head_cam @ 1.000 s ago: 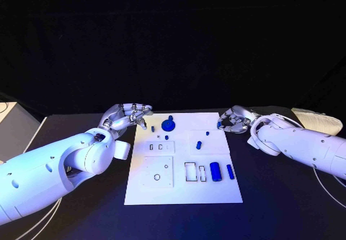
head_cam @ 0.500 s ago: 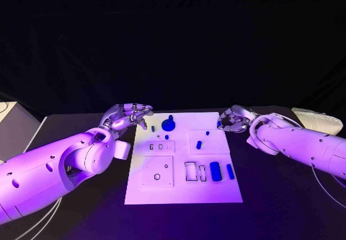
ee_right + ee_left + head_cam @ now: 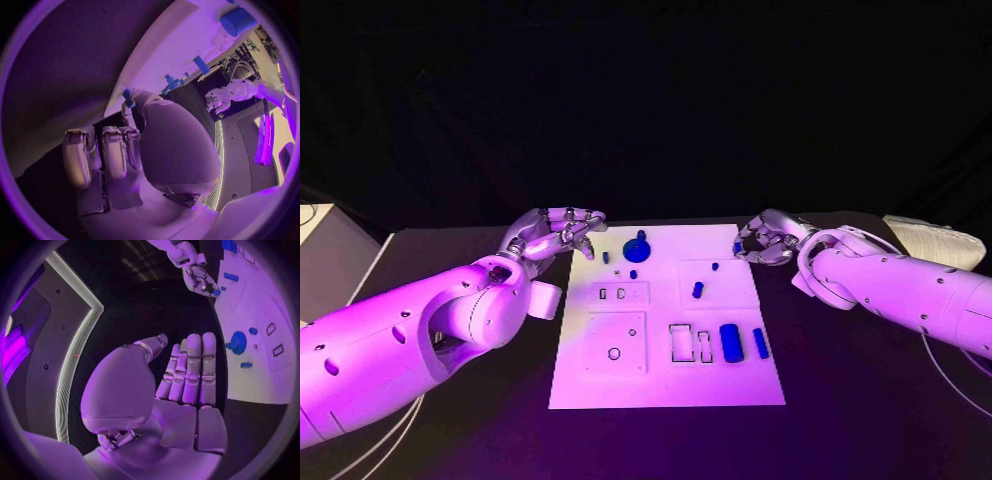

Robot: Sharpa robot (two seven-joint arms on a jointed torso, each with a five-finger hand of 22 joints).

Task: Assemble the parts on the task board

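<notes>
Head view gives us the board (image 3: 668, 385) in the middle of the table (image 3: 877, 420), with blue parts lying on it: a round one (image 3: 638, 249) near the far edge, a cylinder (image 3: 731, 342) and a bar (image 3: 762, 343) toward the near right. We see the left hand (image 3: 557, 232) just off the board's far left corner, fingers apart, nothing in it. We see the right hand (image 3: 764, 240) at the far right corner, fingers curled, pinching a small blue part (image 3: 127, 96) at the fingertips
</notes>
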